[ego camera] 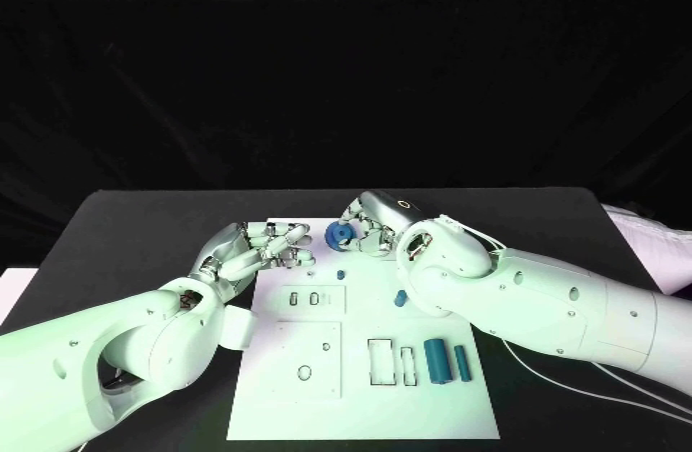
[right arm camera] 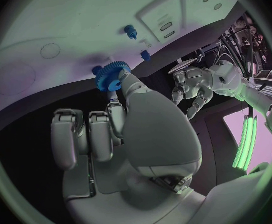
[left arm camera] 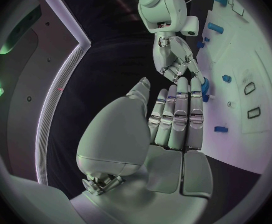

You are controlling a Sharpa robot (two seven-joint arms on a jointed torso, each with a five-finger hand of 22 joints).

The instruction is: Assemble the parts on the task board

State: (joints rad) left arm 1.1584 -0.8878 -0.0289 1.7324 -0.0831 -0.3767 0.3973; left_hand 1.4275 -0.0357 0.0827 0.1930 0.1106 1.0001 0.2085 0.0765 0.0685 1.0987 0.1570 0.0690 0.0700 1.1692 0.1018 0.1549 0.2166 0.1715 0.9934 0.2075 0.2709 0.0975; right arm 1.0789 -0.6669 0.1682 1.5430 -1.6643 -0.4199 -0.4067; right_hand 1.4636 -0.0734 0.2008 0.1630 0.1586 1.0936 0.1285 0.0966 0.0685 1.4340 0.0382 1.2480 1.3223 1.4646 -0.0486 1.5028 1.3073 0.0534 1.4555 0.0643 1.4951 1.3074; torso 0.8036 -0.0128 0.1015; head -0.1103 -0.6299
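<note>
1. left hand [ego camera: 257, 252] sits at the far-left corner of the task board [ego camera: 289, 402], fingers apart and stretched toward the middle, holding nothing. reads as standby/support near the handover zone, not a grasp.
2. blue gear [ego camera: 338, 235] is off the board, held up over its far edge between the two hands. right wrist view shows it pinched at the fingertips of the right hand, teeth clear [right arm camera: 110, 76].
3. right hand [ego camera: 378, 224] comes in from the right, curled over the gear. fingertip pinch likely keeps the bore free for dropping it onto a post.
4. small blue peg [ego camera: 340, 271] stands on the board just below the gear; probably the target shaft, can't confirm.
5. another blue peg [ego camera: 400, 296] further right, beside the right forearm.
6. two blue bars [ego camera: 436, 361] lie next to the rectangular slots [ego camera: 381, 362] at the near-right of the board, not yet seated.
</note>
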